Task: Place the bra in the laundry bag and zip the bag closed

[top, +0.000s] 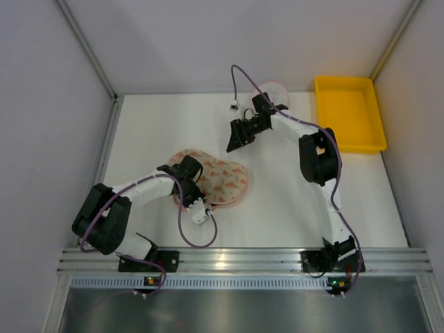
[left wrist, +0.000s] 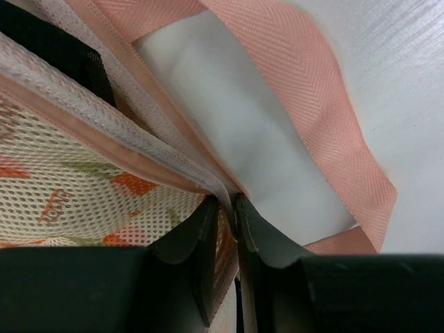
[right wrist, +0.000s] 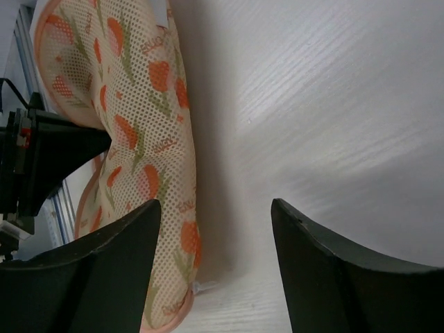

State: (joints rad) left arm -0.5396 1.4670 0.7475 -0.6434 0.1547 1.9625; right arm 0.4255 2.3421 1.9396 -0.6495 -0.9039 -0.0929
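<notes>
Can make out small orange lettering between the printed flowers on the laundry bag (top: 216,182), yet cannot read a word of it. Finds that bag lying mid-table (top: 291,208), its pink-trimmed mouth parted in the left wrist view. Sees the black bra (left wrist: 48,48) inside, behind the mesh wall. Notes the left gripper (left wrist: 225,202) at the bag's 7 o'clock side, fingers (left wrist: 187,243) narrow and pinching the pink trim between them. Spots a pink strap loop (left wrist: 333,118) lying just past that edge. Places the right gripper (top: 237,137) at 1 o'clock from the bag, apart from it, fingers (right wrist: 118,263) spread wide above the table. Marks a yellow tray (top: 350,114) at the table's 2 o'clock corner, and a round white mesh disc (top: 276,90) near 12 o'clock, partly hidden by the right arm.
</notes>
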